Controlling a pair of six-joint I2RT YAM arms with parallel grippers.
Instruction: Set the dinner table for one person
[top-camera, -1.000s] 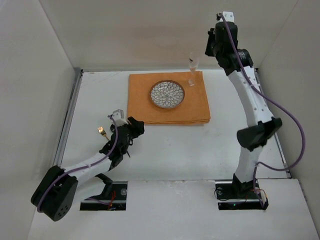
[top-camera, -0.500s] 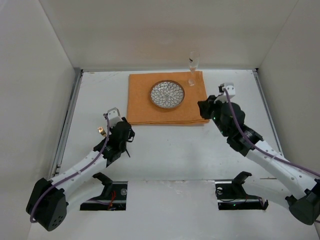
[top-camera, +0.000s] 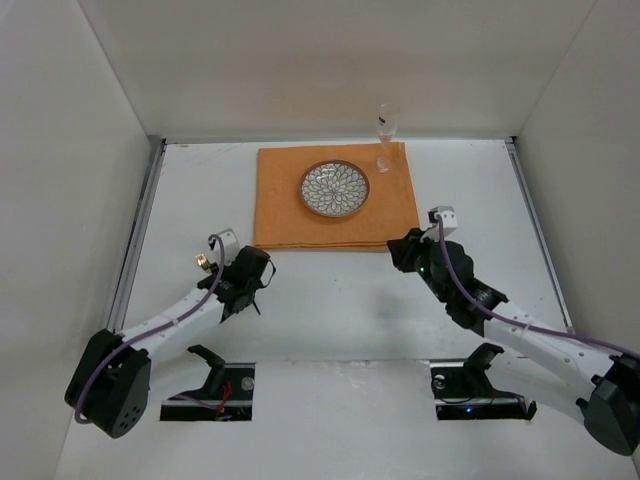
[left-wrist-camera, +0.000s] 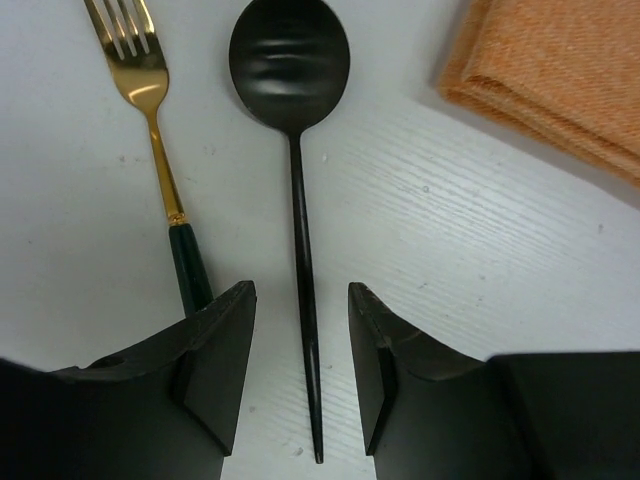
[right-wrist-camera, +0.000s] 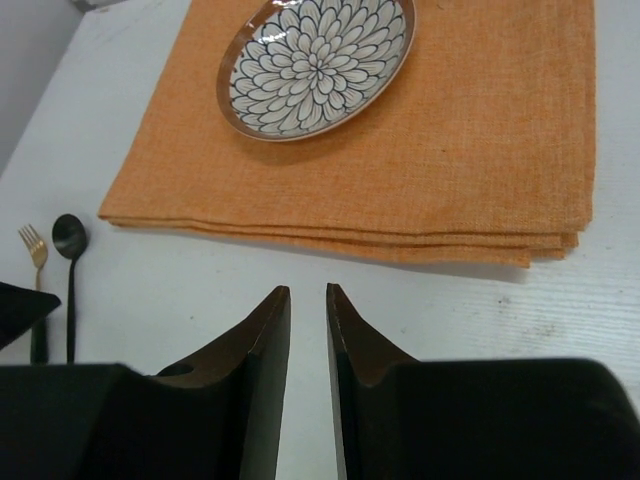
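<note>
The white dinner table (top-camera: 330, 310) carries an orange placemat (top-camera: 290, 205) with a patterned plate (top-camera: 335, 188) and a clear glass (top-camera: 385, 135) at its back right corner. A black spoon (left-wrist-camera: 290, 60) and a gold fork (left-wrist-camera: 150, 100) with a dark handle lie side by side left of the mat. My left gripper (left-wrist-camera: 300, 288) is open and low over the table, and its jaws straddle the spoon's handle without touching it. My right gripper (right-wrist-camera: 307, 290) is empty with only a narrow gap between its jaws. It sits just in front of the placemat's (right-wrist-camera: 480, 150) near edge.
White walls enclose the table on the left, back and right. A metal rail (top-camera: 135, 250) runs along the left edge. The fork's gold end (top-camera: 203, 262) shows beside the left wrist. The plate (right-wrist-camera: 317, 62), the spoon (right-wrist-camera: 68, 235) and the fork (right-wrist-camera: 33, 245) also show in the right wrist view.
My right arm has swung down from beside the glass at the back to low in front of the placemat. My left gripper has shifted slightly over the cutlery.
</note>
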